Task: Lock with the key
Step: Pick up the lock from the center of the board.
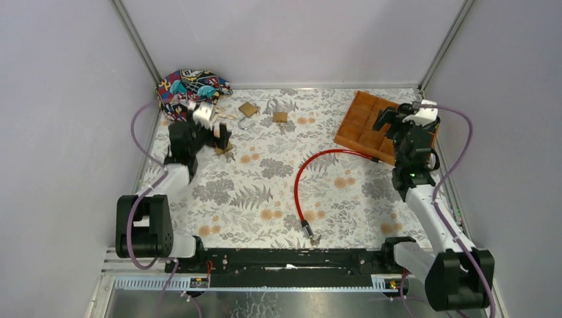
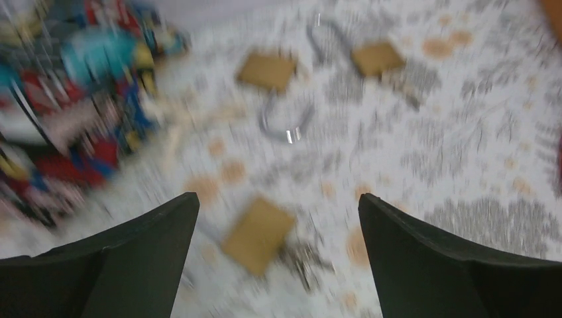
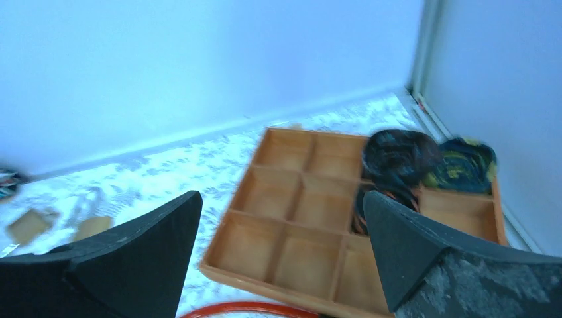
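The tabletop (image 1: 265, 192) is covered in a pale cloth printed with grey leaves and orange blooms. Closest to the arm bases lies the metal tip of a red cable (image 1: 299, 179), which curves away toward the far right.

Further out on the left, the left end effector (image 2: 278, 199) is held well above the table with its fingers wide apart, holding nothing. A brass padlock (image 2: 258, 235) lies on the cloth directly under the gap, with a small metal clump (image 2: 301, 255) touching its right side, too blurred to tell whether it is the key. Beyond it lie a second padlock (image 2: 267, 71) with a grey shackle (image 2: 285, 122) and a third brass body (image 2: 376, 58).

On the right, well apart from the locks, the right end effector (image 3: 281, 195) is also spread and empty above a wooden tray (image 3: 291, 199), which has dark coils (image 3: 397, 156) in its far compartments.

A patterned bag (image 1: 192, 86) sits in the far left corner against pale lilac walls (image 1: 285, 40).
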`<state>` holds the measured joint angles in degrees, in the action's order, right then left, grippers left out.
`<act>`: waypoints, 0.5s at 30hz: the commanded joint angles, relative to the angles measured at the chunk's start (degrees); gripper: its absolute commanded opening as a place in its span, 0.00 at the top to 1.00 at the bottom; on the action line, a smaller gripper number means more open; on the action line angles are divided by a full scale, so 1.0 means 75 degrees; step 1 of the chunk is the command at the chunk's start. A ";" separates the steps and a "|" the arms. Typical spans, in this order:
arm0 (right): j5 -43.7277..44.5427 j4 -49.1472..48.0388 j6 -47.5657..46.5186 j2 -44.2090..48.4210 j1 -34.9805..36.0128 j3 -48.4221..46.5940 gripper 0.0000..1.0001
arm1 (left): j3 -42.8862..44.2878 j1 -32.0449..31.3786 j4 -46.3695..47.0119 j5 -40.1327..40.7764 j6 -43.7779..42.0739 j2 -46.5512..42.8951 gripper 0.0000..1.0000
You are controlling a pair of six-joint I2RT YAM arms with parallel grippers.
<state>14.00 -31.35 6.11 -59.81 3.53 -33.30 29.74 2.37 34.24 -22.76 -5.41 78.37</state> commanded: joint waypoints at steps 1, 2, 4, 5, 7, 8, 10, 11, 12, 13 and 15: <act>-0.1692 0.2661 0.0557 -0.0026 -0.0025 -0.1583 0.00 | 0.3727 0.0027 -0.5643 -0.1220 -0.2490 0.0519 0.02; -0.2053 0.3261 0.0647 -0.0196 -0.0025 -0.2068 0.00 | 0.4694 0.0024 -0.6840 -0.1150 -0.2701 0.1069 0.02; -0.2502 0.4530 0.0884 -0.0590 -0.0021 -0.3004 0.01 | 0.6366 0.0049 -0.8518 -0.0281 -0.1958 0.2185 0.02; -0.2621 0.5065 0.1050 -0.0773 -0.0015 -0.3362 0.00 | 0.6932 0.0079 -0.9061 -0.0047 -0.1453 0.2625 0.02; -0.2878 0.5738 0.1318 -0.1037 -0.0002 -0.3806 0.00 | 0.7229 0.0124 -0.9202 0.0146 -0.0523 0.3002 0.03; -0.3061 0.6032 0.1380 -0.1126 0.0004 -0.3946 0.00 | 0.7244 0.0112 -0.9116 -0.0130 -0.0408 0.3118 0.05; -0.3329 0.6487 0.1441 -0.1230 0.0019 -0.4185 0.00 | 0.7637 0.0093 -0.9393 -0.1283 -0.1189 0.3531 0.06; -0.3457 0.6640 0.1441 -0.1227 0.0021 -0.4264 0.00 | 0.8013 0.0103 -0.9834 -0.1813 -0.2142 0.3839 0.06; -0.3573 0.6777 0.1420 -0.1194 0.0043 -0.4312 0.00 | 0.8380 0.0099 -1.0657 -0.2074 -0.3321 0.4094 0.06; -0.3668 0.6864 0.1409 -0.1144 0.0061 -0.4323 0.01 | 0.8578 0.0118 -1.1078 -0.2074 -0.4508 0.4300 0.06; -0.3759 0.6960 0.1400 -0.1013 0.0125 -0.4255 0.00 | 0.8586 0.0135 -1.1386 -0.1673 -0.6255 0.4541 0.03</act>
<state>-8.86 14.09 15.35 -69.23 3.66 -62.46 90.37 3.11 -35.35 -31.66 -25.47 110.13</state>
